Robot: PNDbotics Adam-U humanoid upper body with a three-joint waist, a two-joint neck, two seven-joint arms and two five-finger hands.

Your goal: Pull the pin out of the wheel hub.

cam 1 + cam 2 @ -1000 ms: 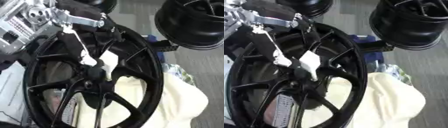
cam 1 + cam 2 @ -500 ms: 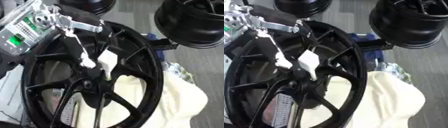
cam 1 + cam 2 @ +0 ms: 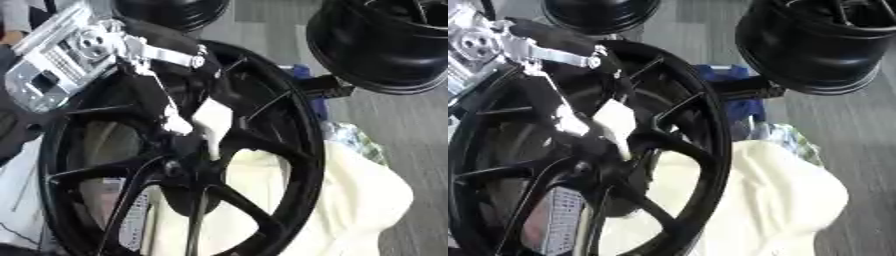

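The big black wheel [image 3: 175,165] stands tilted across the middle of both views, its spokes meeting at the hub [image 3: 194,159] a little left of centre; a cream cloth [image 3: 350,200] lies bunched behind and below its right rim, and 2 other black wheels sit farther off, a large one [image 3: 385,45] at the upper right and a smaller one [image 3: 171,12] at the top. The left hand [image 3: 179,120] reaches in from the upper left, its silver and black wrist [image 3: 70,55] filling that corner; its thin fingers run down between the spokes and end at the hub, where they are close to a pale, flat tab-like piece [image 3: 213,120] that stands up from the hub and seems to be the pin or its handle; the fingers look not yet closed on it, nearing it from the left side, though the exact contact is hard to make out. The right hand shows in neither view. As a judgement, the task is at its middle: the reach looks nearly done but the grasp not yet made, and the pale piece sits right at the hub, so the pin seems not yet drawn free; what is left is the grasp and the pull itself, up and away from the hub along the pin's own line.
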